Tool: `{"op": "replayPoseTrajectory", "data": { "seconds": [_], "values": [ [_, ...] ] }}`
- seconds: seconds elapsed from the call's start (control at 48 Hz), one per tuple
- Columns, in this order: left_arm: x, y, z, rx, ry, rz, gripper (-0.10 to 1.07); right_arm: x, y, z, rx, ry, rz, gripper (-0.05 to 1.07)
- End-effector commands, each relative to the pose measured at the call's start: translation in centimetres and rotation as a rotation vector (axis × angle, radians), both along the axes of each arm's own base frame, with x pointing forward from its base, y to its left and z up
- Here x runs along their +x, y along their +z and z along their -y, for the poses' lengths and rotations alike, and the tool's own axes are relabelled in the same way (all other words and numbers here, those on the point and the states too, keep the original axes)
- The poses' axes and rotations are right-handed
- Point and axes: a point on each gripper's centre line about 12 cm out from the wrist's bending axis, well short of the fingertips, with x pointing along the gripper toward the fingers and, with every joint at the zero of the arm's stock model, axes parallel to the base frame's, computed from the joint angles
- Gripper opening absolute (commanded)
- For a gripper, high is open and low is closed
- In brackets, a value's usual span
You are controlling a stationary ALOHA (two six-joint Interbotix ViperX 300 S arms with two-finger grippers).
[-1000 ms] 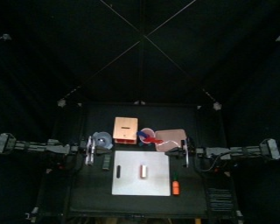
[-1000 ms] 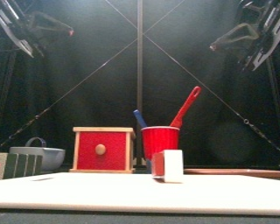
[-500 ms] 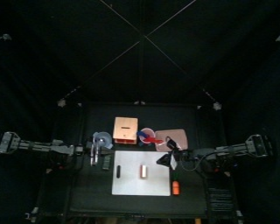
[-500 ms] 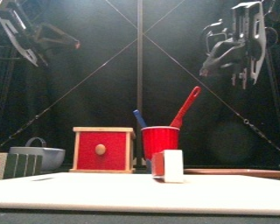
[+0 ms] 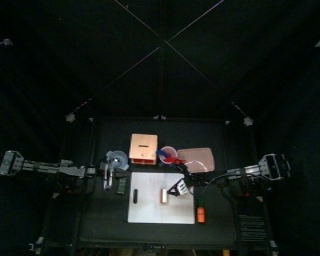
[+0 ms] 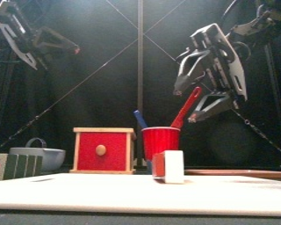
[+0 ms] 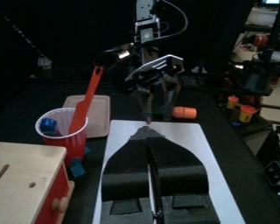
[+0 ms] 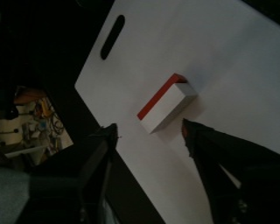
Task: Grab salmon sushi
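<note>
Sushi, salmon: we judge the salmon sushi (image 8: 167, 103) light, rigid and probably slick-sided, best pinched across its narrow width, mid-length. We see a small white oblong block with a red-orange top, lying on the white board (image 8: 241, 79) near its middle. Right gripper (image 8: 146, 144) hangs above it, jaws spread. Left gripper (image 7: 153, 131) appears pressed together, raised aside

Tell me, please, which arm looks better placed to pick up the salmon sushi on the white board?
Right. The right claw hangs open above the white board, and its wrist view frames the salmon sushi between its jaws. The left claw hangs high beside the board, shut.
</note>
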Motion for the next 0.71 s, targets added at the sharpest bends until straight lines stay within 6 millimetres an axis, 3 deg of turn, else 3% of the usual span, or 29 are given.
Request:
{"op": "replayPoseTrajectory", "data": {
  "seconds": [0.0, 0.229, 0.688],
  "values": [
    [0.1, 0.2, -0.1, 0.002, 0.003, 0.008, -0.02, 1.3, 0.8, -0.2, 0.032, -0.015, 0.007, 1.0],
    [-0.2, -0.7, -0.1, 0.003, 0.004, -0.017, -0.02, 3.0, -1.1, -0.7, 0.094, -0.043, -0.137, 1.02],
    [-0.3, -0.9, -0.2, 0.004, 0.008, -0.026, -0.02, 5.9, -1.5, -0.2, 0.029, -0.134, -0.311, 1.02]
  ]
}}
